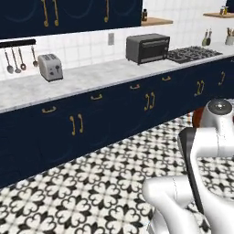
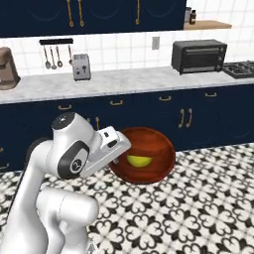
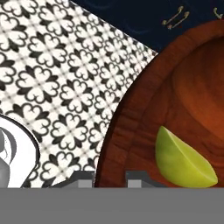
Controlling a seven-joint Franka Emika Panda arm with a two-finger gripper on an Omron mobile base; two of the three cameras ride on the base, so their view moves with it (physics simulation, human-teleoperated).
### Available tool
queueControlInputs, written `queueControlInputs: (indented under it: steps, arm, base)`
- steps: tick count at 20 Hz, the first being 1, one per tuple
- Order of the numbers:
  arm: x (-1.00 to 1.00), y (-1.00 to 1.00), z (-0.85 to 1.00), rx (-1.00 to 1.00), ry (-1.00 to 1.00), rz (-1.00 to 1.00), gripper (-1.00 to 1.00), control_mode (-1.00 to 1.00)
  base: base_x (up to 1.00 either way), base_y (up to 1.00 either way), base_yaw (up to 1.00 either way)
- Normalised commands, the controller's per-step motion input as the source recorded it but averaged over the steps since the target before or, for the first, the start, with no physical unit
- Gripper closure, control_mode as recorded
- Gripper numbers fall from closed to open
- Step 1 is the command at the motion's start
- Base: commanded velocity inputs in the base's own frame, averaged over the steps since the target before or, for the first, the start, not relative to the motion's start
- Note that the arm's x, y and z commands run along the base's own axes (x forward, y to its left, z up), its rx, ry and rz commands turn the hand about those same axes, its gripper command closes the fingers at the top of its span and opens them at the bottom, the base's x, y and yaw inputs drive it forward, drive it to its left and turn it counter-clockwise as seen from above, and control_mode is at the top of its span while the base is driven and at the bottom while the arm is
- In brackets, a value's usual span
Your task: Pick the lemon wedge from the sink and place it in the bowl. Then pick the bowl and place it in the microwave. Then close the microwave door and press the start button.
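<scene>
the bowl (image 2: 149, 149) is carried in the air above the patterned floor (image 2: 198, 198), in front of the navy cabinets (image 2: 149, 114), with the lemon wedge (image 2: 138, 160) lying inside near its rim. the gripper (image 3: 110, 177) is pinched on the bowl's near rim. the bowl is judged stiff, glossy and slippery, best kept level; the loose wedge is light and may slide.

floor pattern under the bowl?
Black-and-white floral tile floor, clearest in the hand view, beside the held bowl.
</scene>
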Motion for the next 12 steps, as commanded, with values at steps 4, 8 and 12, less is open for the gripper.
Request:
queueControlInputs:
  steps: [4, 8, 12]
  arm:
    - [0.00, 0.00, 0.00, 0.00, 0.00, 0.00, 1.00, 1.00]
    - [0.00, 0.00, 0.00, 0.00, 0.00, 0.00, 1.00, 1.00]
    - [0.00, 0.00, 0.00, 0.00, 0.00, 0.00, 1.00, 1.00]
  base:
    - [0.37, -0.35, -0.52]
    - [0.45, -0.32, -0.51]
    - [0.50, -0.34, -0.48]
